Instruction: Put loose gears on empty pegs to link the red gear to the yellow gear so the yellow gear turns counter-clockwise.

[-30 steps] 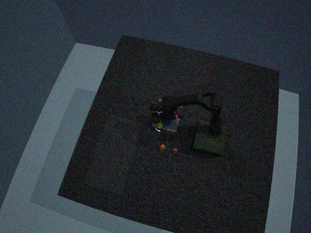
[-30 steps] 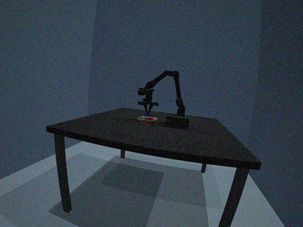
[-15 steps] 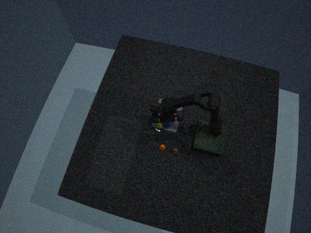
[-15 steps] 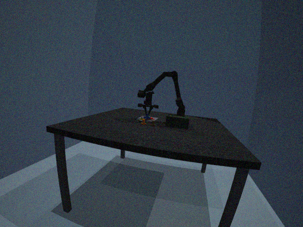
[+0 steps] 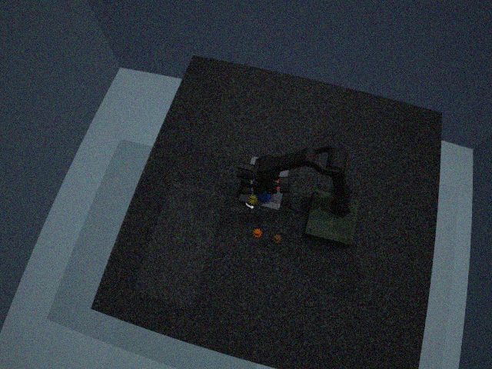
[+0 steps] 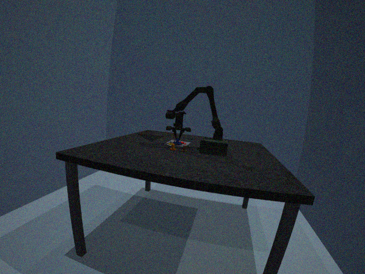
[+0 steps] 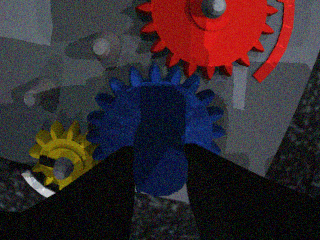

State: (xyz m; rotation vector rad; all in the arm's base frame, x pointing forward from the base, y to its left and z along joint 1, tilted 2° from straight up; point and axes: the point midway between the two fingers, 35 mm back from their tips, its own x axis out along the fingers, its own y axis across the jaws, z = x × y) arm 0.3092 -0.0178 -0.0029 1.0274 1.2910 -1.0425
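My gripper (image 6: 177, 139) (image 7: 159, 156) is shut on the hub of the blue gear (image 5: 264, 197) (image 6: 177, 142) (image 7: 117, 117). The blue gear is low over the grey board (image 5: 272, 205) (image 7: 25, 22); whether it sits flat is hidden. In the wrist view its teeth are close to the red gear (image 7: 180, 30) and the yellow gear (image 5: 250, 199) (image 7: 56, 146), which sit on their pegs. Two bare pegs show, one peg (image 7: 101, 46) left of the red gear and another peg (image 7: 31, 99) above the yellow gear. An orange gear (image 5: 257, 233) (image 6: 173, 146) and a brown gear (image 5: 277, 238) stand on the table.
The red arrow (image 7: 287, 40) curves beside the red gear, and the white arrow (image 5: 249, 205) (image 7: 37, 185) beside the yellow gear. The arm's base block (image 5: 331, 226) (image 6: 213, 146) stands right of the board. The arm covers much of the board in the top view.
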